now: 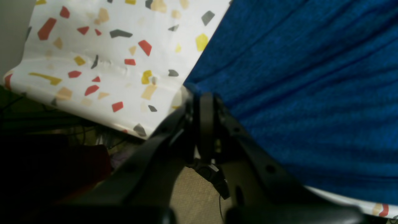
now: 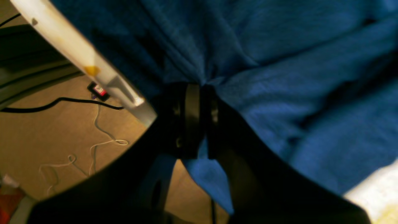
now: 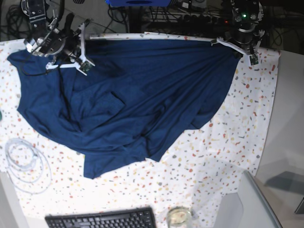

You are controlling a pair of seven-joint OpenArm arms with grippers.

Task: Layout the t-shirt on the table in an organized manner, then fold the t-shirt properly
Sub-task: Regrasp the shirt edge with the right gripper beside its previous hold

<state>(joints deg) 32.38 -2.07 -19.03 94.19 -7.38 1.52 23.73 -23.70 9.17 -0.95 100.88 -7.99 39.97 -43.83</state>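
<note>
The dark navy t-shirt (image 3: 142, 95) lies spread but wrinkled across the speckled white table (image 3: 213, 156), with folds bunched near its middle. At the far right corner my left gripper (image 3: 236, 49) is shut on the shirt's edge; the left wrist view shows its tips (image 1: 203, 96) pinching the blue fabric (image 1: 311, 77) beside the table's cloth (image 1: 108, 46). At the far left my right gripper (image 3: 71, 52) is shut on the shirt. In the right wrist view fabric (image 2: 279, 62) gathers at its tips (image 2: 199, 88), next to the table's edge (image 2: 77, 53).
A black keyboard (image 3: 102, 219) lies at the near edge, with a small round dish (image 3: 178, 216) beside it. A coil of white cable (image 3: 23, 164) rests at the near left. Bare grey surface (image 3: 289, 118) borders the cloth on the right. Cables lie on the floor (image 2: 62, 133).
</note>
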